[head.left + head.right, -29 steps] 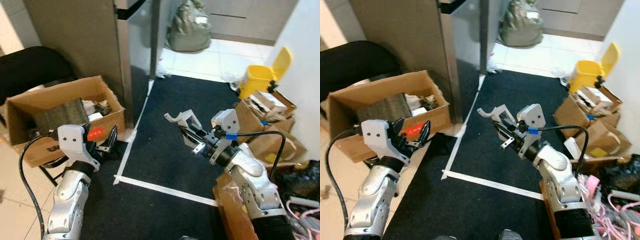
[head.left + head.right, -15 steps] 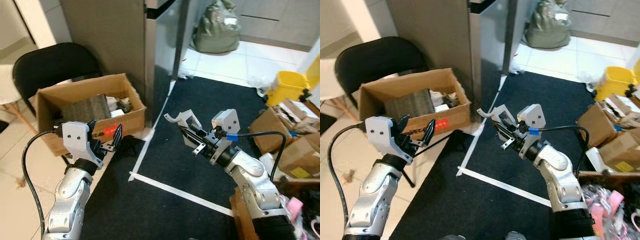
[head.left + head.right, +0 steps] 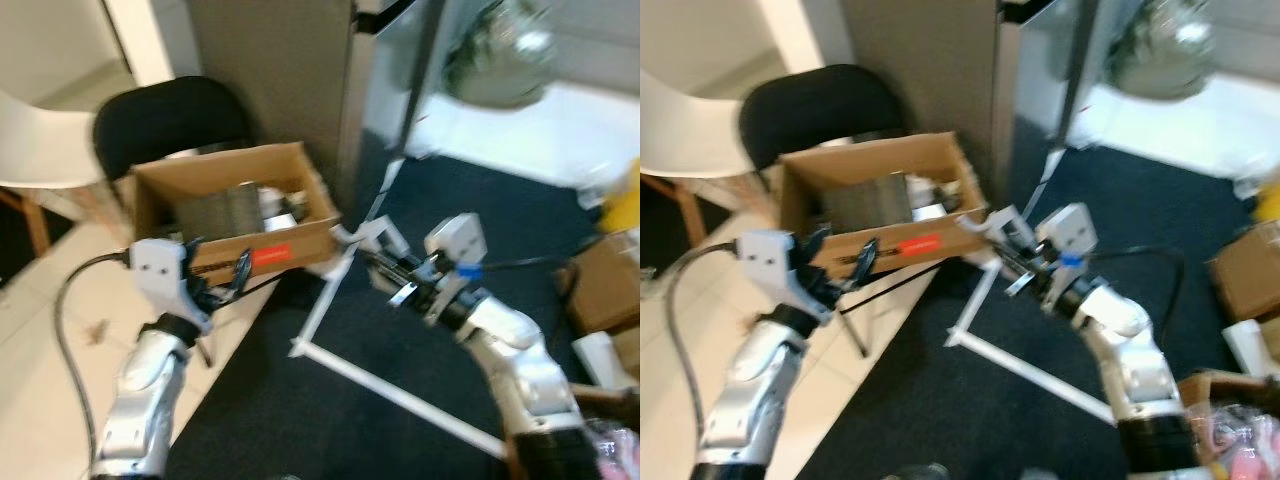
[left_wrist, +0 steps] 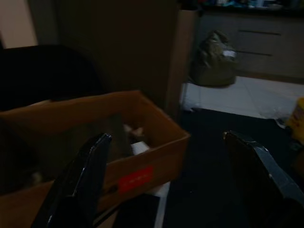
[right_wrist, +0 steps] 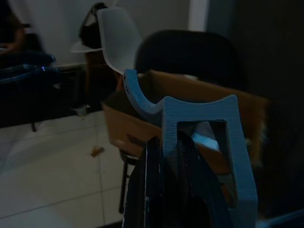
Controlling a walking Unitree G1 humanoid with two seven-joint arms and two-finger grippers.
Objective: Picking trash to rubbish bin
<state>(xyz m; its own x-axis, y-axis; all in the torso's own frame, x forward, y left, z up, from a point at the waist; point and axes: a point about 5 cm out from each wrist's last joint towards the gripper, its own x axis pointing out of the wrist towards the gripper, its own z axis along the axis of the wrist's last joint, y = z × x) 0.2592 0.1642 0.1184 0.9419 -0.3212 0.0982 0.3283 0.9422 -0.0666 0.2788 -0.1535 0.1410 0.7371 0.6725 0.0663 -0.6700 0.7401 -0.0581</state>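
The white plastic bracket (image 5: 199,128), our piece of trash, sits pinched between the pressed-together fingers of our right tool (image 3: 395,283), held in the air just beside the near corner of the cardboard box (image 3: 300,240). That box, open-topped and holding a grey slab and scraps, rests on a black chair (image 3: 170,115). Our left tool (image 3: 838,262) hovers in front of the box with its fingers (image 4: 78,185) spread wide, gripping nothing.

Dim cardboard box (image 4: 142,142) with red label (image 4: 135,179) between the left end effector (image 4: 166,180)'s spread fingers (image 4: 80,185) (bulging bag (image 4: 213,59) beyond)
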